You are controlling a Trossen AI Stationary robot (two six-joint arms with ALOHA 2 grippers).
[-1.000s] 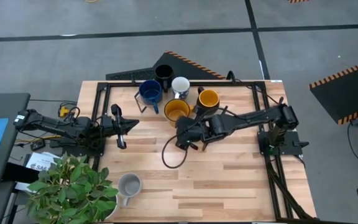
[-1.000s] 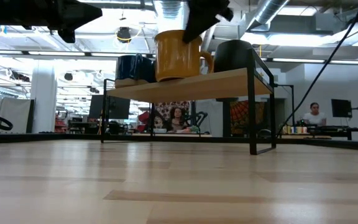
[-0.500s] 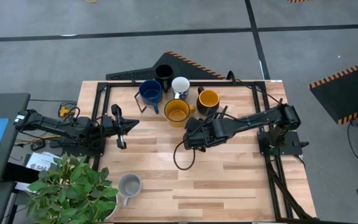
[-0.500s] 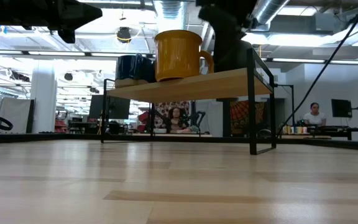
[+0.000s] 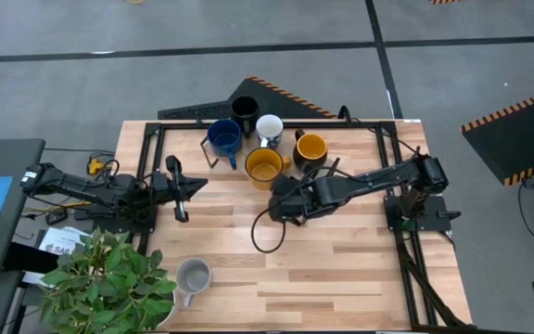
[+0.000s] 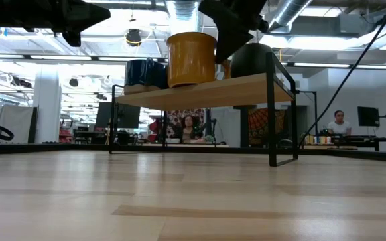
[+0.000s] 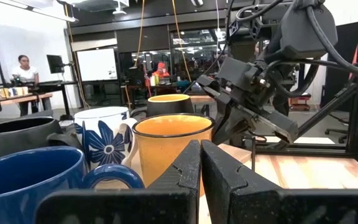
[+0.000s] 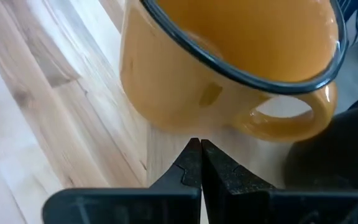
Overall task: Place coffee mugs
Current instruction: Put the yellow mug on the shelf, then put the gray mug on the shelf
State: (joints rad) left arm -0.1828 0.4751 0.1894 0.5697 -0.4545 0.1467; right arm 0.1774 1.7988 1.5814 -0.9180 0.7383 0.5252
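Right hand (image 5: pixel 279 199), fingers pressed together and empty, sits just beside the yellow-orange ceramic mug (image 5: pixel 264 166) on the raised wooden shelf (image 6: pixel 246 89). Left hand (image 5: pixel 193 185), also closed, waits well apart over the desk (image 5: pixel 341 269).

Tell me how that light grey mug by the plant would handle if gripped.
The light grey mug looks like rigid glazed ceramic, so probably slippery for a pincer. It stands upright and squat, unlikely to tip. Its handle may swing it if pushed off-centre.

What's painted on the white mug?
A dark blue flower on the white mug, seen best in the left wrist view.
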